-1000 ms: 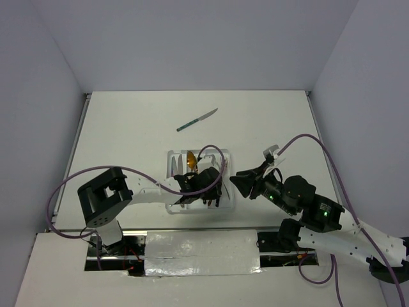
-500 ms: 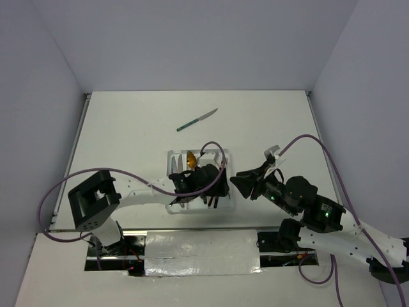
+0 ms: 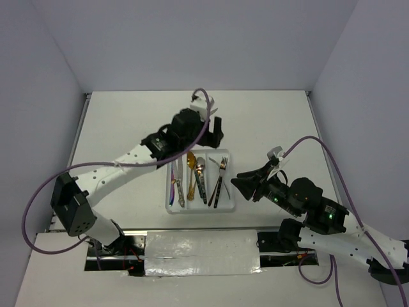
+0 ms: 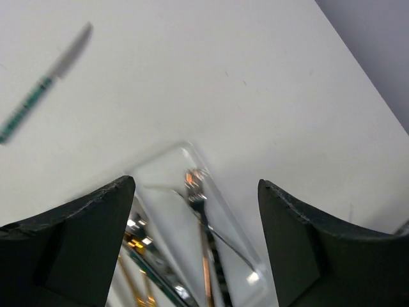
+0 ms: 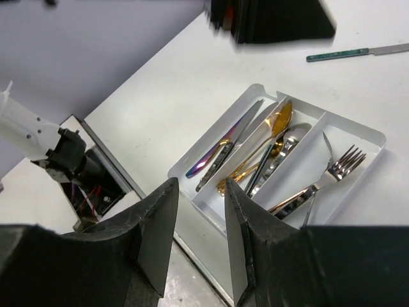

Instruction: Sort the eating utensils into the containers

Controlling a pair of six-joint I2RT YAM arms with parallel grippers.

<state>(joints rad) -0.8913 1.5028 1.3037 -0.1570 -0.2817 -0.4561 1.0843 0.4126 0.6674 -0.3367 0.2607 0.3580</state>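
The white tray (image 3: 228,206) holds the sorted utensils. Its left compartment has an iridescent purple knife (image 3: 172,193), the middle one a gold spoon (image 3: 190,162), the right one forks (image 3: 221,165). My left gripper (image 3: 215,133) hangs open and empty above the tray's far end, and its wrist view looks down on a blurred fork (image 4: 194,184). A teal-handled knife (image 4: 39,88) lies loose on the table beyond the tray; it also shows in the right wrist view (image 5: 350,53) and is hidden under the left arm in the top view. My right gripper (image 3: 239,182) stands open and empty just right of the tray (image 5: 378,137).
A silver taped strip (image 3: 201,252) runs along the table's near edge between the arm bases. Purple cables (image 3: 307,139) loop over both arms. Grey walls close the table on three sides.
My left gripper opened, rose out of the tray and swung toward the far side, leaving its utensil in the tray. The right arm has barely moved.
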